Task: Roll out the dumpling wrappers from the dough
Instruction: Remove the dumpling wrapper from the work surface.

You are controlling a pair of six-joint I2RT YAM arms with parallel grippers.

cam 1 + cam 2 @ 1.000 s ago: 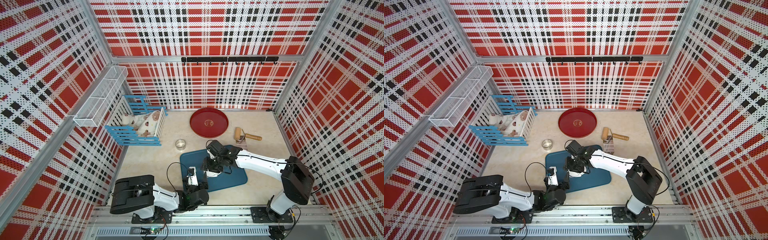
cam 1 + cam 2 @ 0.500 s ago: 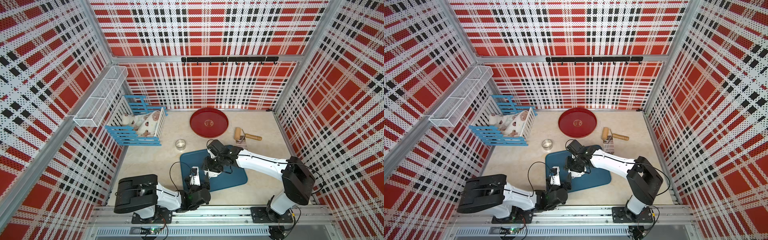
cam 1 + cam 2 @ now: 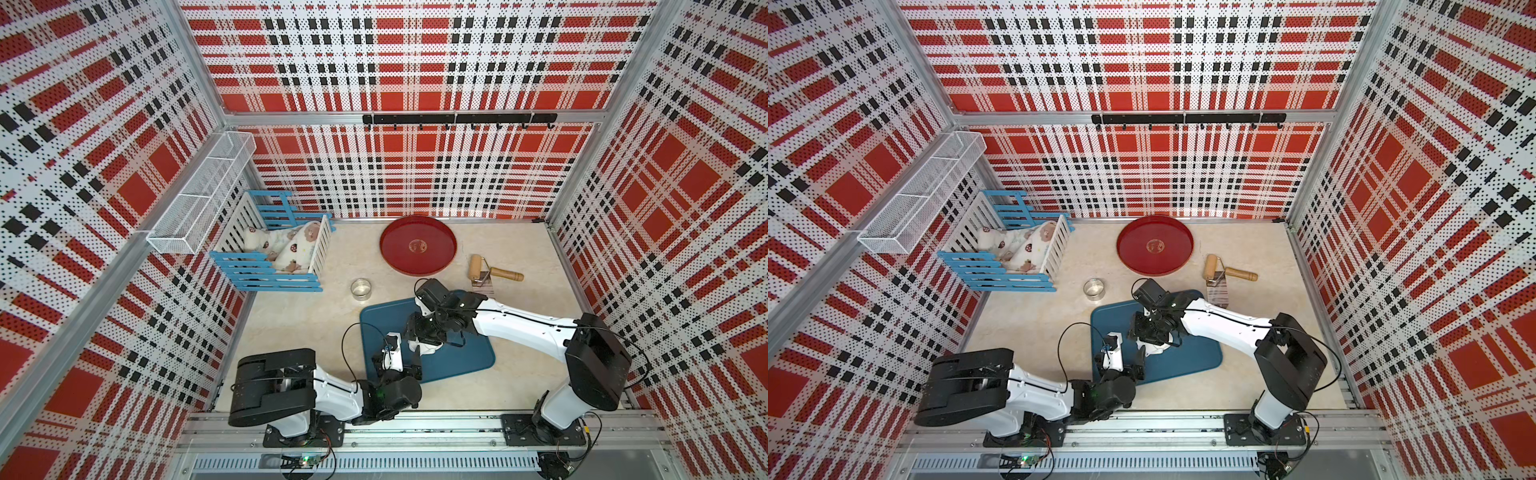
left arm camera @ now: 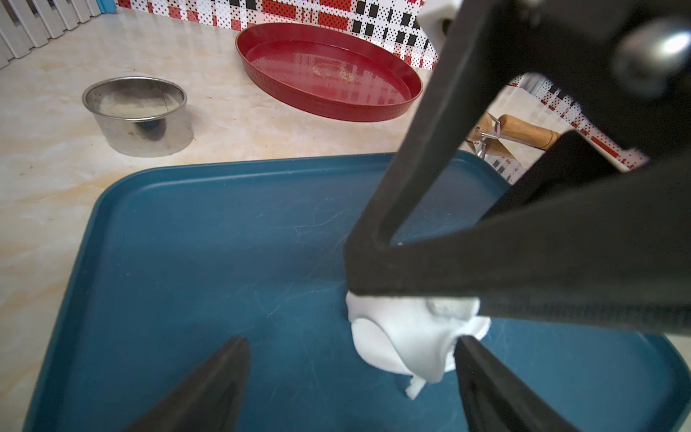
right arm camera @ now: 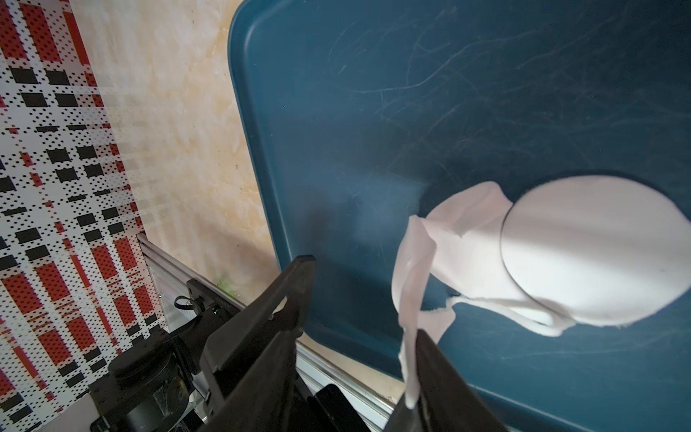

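A round white dumpling wrapper [image 5: 598, 254] lies on the blue tray [image 5: 374, 112]. A ragged strip of leftover dough [image 5: 415, 276] runs from the wrapper's edge up to one finger of my right gripper [image 5: 362, 299]. Those jaws stand apart, and the strip only clings to that finger's inner face. In the left wrist view the dough [image 4: 407, 336] sits under the right gripper's black fingers [image 4: 486, 269]. My left gripper [image 4: 347, 348] is open low over the tray, one fingertip right at the dough's edge. In both top views the dough [image 3: 424, 348] [image 3: 1155, 348] shows white between the two grippers.
A small metal ring [image 3: 360, 289] stands on the table beyond the tray. Further back are a red round tray [image 3: 417, 245], a wooden roller [image 3: 492, 272] and a blue and white crib [image 3: 278, 257]. A wire basket [image 3: 199, 199] hangs on the left wall.
My left arm has crept to the right, toward the dough on the tray. The right arm has stayed in place over the dough.
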